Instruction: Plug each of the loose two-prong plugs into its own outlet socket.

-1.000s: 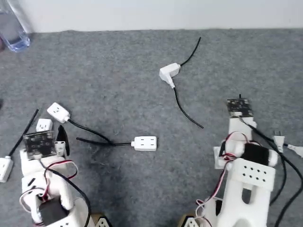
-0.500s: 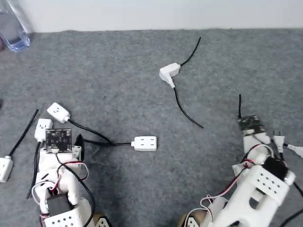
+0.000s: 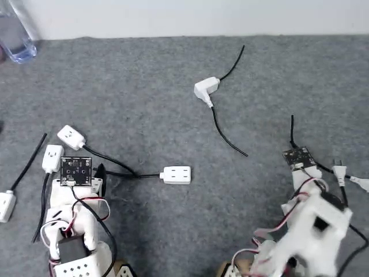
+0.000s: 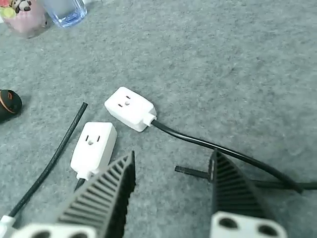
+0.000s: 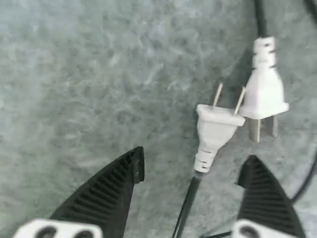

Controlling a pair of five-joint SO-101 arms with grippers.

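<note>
Two white two-prong plugs lie side by side on the grey carpet at the right edge (image 3: 339, 171). In the right wrist view one plug (image 5: 216, 128) lies just ahead of my open right gripper (image 5: 195, 163), its black cord running back between the fingers. The second plug (image 5: 264, 97) lies beside it, prongs facing the other way. My left gripper (image 4: 171, 171) stands open above the carpet, close to two single white sockets, one (image 4: 130, 108) on a black cord and one (image 4: 94, 143) nearer. A triple socket (image 3: 176, 174) lies mid-table and a further white socket block (image 3: 206, 88) farther back.
Black cords (image 3: 228, 138) trail across the carpet. Another white socket (image 3: 6, 205) lies at the left edge. A clear glass (image 3: 14, 34) stands at the far left corner by the wall. A dark round object (image 4: 7, 104) sits left of the sockets.
The right arm has swung right, toward the two plugs at the table's right edge. The left arm shifted right, nearer the cord leading to the triple socket.
</note>
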